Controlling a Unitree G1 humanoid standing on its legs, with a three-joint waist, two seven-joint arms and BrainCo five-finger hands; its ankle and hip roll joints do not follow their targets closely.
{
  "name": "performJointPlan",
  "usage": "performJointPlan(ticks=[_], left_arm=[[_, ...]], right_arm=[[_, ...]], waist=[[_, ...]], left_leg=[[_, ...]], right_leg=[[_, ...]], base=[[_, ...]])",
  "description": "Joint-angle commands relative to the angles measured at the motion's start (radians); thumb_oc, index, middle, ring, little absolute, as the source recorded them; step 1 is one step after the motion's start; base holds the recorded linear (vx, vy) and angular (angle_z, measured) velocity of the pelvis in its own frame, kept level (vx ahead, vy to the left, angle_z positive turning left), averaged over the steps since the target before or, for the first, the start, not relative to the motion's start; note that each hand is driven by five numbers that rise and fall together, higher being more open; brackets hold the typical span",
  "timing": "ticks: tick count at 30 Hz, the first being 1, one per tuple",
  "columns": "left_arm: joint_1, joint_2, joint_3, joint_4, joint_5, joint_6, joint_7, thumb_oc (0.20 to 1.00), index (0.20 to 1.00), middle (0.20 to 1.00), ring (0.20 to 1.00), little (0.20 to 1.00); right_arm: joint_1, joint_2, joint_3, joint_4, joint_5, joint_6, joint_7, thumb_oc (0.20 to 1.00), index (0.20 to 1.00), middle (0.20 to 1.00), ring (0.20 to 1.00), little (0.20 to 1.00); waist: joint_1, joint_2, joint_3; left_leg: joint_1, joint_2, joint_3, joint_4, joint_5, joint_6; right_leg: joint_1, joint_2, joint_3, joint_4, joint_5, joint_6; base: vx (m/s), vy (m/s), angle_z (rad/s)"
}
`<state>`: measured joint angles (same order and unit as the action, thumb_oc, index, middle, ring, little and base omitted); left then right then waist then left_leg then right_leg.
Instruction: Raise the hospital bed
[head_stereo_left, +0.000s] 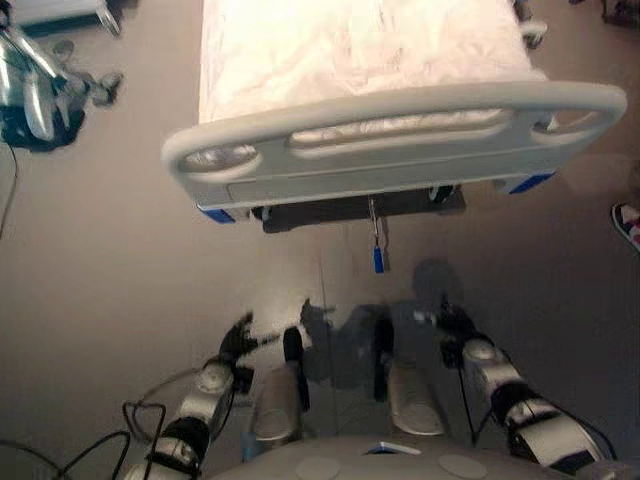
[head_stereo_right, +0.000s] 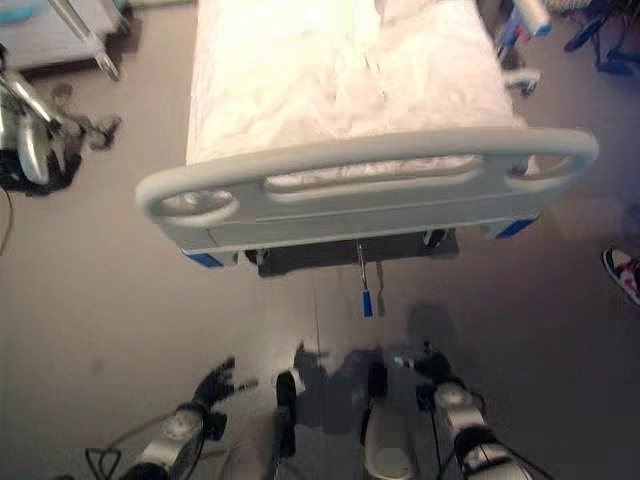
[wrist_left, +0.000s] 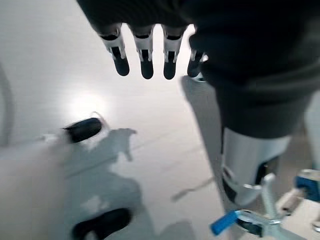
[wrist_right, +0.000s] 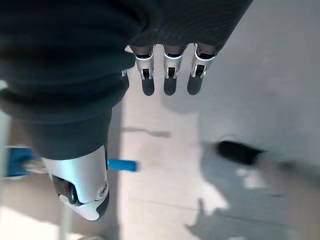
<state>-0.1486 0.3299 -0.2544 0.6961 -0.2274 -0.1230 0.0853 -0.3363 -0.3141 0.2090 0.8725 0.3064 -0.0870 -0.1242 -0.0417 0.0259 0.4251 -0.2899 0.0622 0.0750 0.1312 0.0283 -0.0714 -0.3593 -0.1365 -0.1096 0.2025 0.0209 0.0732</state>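
Observation:
The hospital bed, with a white mattress (head_stereo_left: 350, 50) and a grey footboard (head_stereo_left: 400, 150), stands straight ahead. Under the middle of the footboard hangs a metal crank with a blue handle (head_stereo_left: 378, 258), also seen as the blue handle (wrist_right: 122, 165) in the right wrist view. My left hand (head_stereo_left: 238, 338) hangs low at the lower left, fingers (wrist_left: 145, 57) straight and holding nothing. Low at the lower right, my right hand (head_stereo_left: 455, 325) is open too, its fingers (wrist_right: 170, 77) extended over the bare floor. Both hands are well short of the crank.
A wheeled piece of metal equipment (head_stereo_left: 40, 90) stands at the far left beside the bed. A person's shoe (head_stereo_left: 628, 225) shows at the right edge. Blue corner pieces (head_stereo_left: 215, 214) sit under the footboard's ends. Grey floor lies between me and the bed.

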Motion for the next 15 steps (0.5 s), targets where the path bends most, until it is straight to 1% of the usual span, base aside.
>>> performJointPlan(ticks=[1,2,3,4,7,9,10,13,15], left_arm=[[0.007,0.032,0.016,-0.091,-0.074,-0.030,0.045,1.000,1.000,1.000,1.000,1.000],[0.007,0.032,0.017,-0.092,-0.074,-0.029,0.045,1.000,1.000,1.000,1.000,1.000],[0.003,0.038,0.018,-0.129,-0.085,-0.030,0.051,1.000,1.000,1.000,1.000,1.000],[-0.004,0.051,0.030,-0.212,-0.110,-0.038,0.070,1.000,1.000,1.000,1.000,1.000],[-0.013,0.061,0.042,-0.307,-0.155,-0.051,0.086,1.000,1.000,1.000,1.000,1.000],[-0.020,0.079,0.038,-0.368,-0.172,-0.059,0.090,1.000,1.000,1.000,1.000,1.000],[-0.021,0.079,0.039,-0.368,-0.172,-0.059,0.090,1.000,1.000,1.000,1.000,1.000],[-0.039,0.127,0.020,-0.492,-0.192,-0.069,0.094,1.000,1.000,1.000,1.000,1.000],[-0.060,0.148,0.008,-0.541,-0.205,-0.076,0.097,1.000,1.000,1.000,1.000,1.000]], right_arm=[[-0.023,-0.021,0.036,-0.077,0.069,-0.041,-0.041,1.000,1.000,1.000,1.000,1.000],[-0.024,-0.021,0.036,-0.077,0.069,-0.041,-0.041,1.000,1.000,1.000,1.000,1.000],[-0.040,-0.024,0.038,-0.098,0.078,-0.044,-0.046,1.000,1.000,1.000,1.000,1.000],[-0.070,-0.027,0.037,-0.154,0.115,-0.054,-0.055,1.000,1.000,1.000,1.000,1.000],[-0.113,-0.032,0.040,-0.214,0.163,-0.066,-0.074,1.000,1.000,1.000,1.000,1.000],[-0.133,-0.040,0.049,-0.252,0.188,-0.073,-0.080,1.000,1.000,1.000,1.000,1.000],[-0.133,-0.040,0.049,-0.252,0.188,-0.073,-0.080,1.000,1.000,1.000,1.000,1.000],[-0.173,-0.055,0.064,-0.318,0.239,-0.088,-0.090,1.000,1.000,1.000,1.000,1.000],[-0.209,-0.061,0.071,-0.333,0.278,-0.099,-0.092,1.000,1.000,1.000,1.000,1.000]], waist=[[-0.015,-0.024,0.005],[-0.014,-0.025,0.004],[-0.015,-0.024,0.017],[-0.015,-0.020,0.053],[-0.016,-0.013,0.094],[-0.015,-0.010,0.095],[-0.015,-0.010,0.095],[-0.014,-0.006,0.095],[-0.012,-0.005,0.095]], left_leg=[[-0.085,-0.006,-0.062,0.087,-0.017,0.026],[-0.089,-0.006,-0.061,0.089,-0.018,0.026],[-0.115,-0.005,-0.060,0.100,-0.016,0.025],[-0.170,-0.005,-0.058,0.125,-0.012,0.025],[-0.245,-0.007,-0.057,0.151,-0.009,0.022],[-0.300,-0.006,-0.054,0.164,-0.008,0.023],[-0.301,-0.006,-0.054,0.165,-0.008,0.023],[-0.405,-0.007,-0.055,0.203,-0.011,0.020],[-0.447,-0.008,-0.057,0.216,-0.012,0.018]], right_leg=[[-0.084,-0.017,0.018,0.048,0.016,0.055],[-0.088,-0.017,0.019,0.050,0.016,0.054],[-0.115,-0.016,0.022,0.059,0.018,0.054],[-0.168,-0.018,0.025,0.084,0.022,0.053],[-0.249,-0.020,0.033,0.117,0.024,0.054],[-0.307,-0.022,0.037,0.130,0.026,0.053],[-0.308,-0.022,0.037,0.131,0.026,0.053],[-0.409,-0.027,0.039,0.164,0.024,0.050],[-0.445,-0.032,0.040,0.177,0.024,0.050]], base=[[-0.09,-0.004,-0.04],[-0.08,-0.008,-0.11],[-0.14,-0.025,-0.09],[-0.17,-0.025,-0.08],[-0.12,-0.005,-0.01],[-0.06,0.010,-0.03],[0.00,0.000,0.00],[-0.04,-0.019,0.00],[-0.02,-0.037,0.03]])
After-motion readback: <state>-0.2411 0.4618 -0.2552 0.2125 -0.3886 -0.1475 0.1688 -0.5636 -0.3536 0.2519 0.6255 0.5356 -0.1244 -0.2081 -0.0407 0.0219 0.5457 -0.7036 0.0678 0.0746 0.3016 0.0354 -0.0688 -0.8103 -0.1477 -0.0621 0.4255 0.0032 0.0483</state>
